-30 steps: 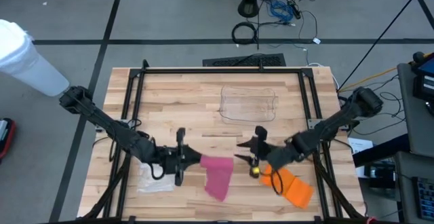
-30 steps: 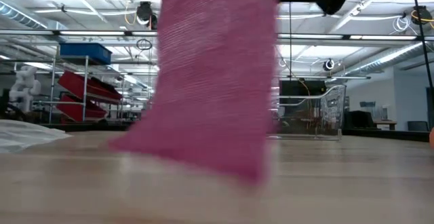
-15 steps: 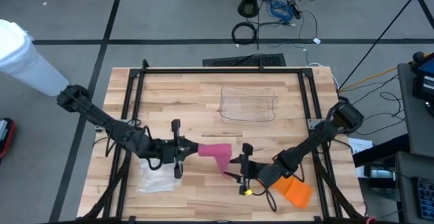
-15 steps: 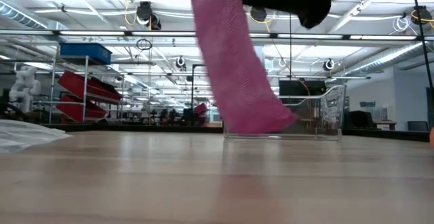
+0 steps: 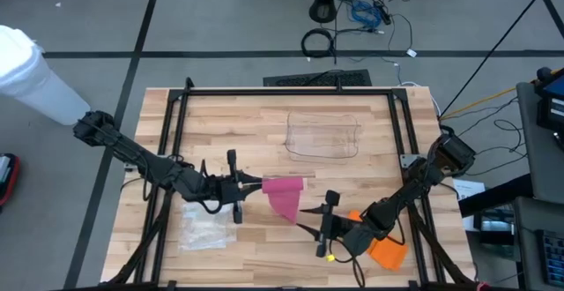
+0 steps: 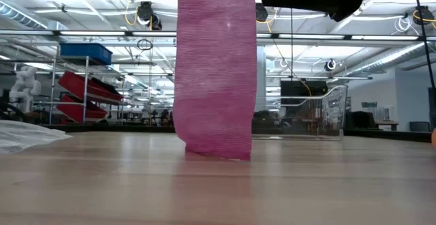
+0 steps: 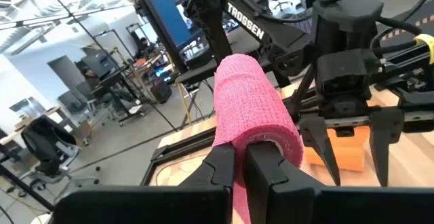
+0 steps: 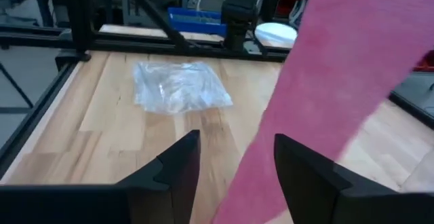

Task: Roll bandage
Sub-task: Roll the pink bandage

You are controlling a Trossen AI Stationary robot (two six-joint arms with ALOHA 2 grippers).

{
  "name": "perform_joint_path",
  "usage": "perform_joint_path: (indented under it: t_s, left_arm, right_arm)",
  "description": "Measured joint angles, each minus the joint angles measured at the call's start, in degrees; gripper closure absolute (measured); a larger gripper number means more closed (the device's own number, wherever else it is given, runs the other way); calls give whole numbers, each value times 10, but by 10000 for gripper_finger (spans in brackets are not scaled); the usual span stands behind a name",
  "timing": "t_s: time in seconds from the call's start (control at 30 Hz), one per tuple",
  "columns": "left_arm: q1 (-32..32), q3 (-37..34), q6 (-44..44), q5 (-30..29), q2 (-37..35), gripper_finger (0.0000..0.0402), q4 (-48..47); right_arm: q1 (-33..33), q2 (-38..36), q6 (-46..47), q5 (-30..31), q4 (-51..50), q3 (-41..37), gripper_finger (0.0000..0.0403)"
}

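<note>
Left end effector [image 5: 249,184] clamping pink bandage [image 5: 284,194]

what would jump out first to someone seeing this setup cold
The pink bandage at the table's front middle: the left gripper is shut on its rolled end, and a loose strip hangs down to the wood. Just right of it, the right gripper points at the strip with fingers open, empty. Behind them stands a clear plastic bin; an orange block lies front right.
</note>
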Motion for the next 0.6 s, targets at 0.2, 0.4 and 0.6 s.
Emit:
perform_joint_path:
  t_s: [0.2, 0.4, 0.6]
  left_arm:
    - [-1, 0, -4, 11, 0, 392, 0]
    - [-6, 0, -15, 11, 0, 389, -5]
    - [-7, 0, -15, 11, 0, 386, -5]
  right_arm:
    - [-37, 17, 56, -4, -60, 0, 158]
    - [-72, 19, 144, 5, -128, -1, 67]
    - [-119, 32, 141, -104, -67, -1, 36]
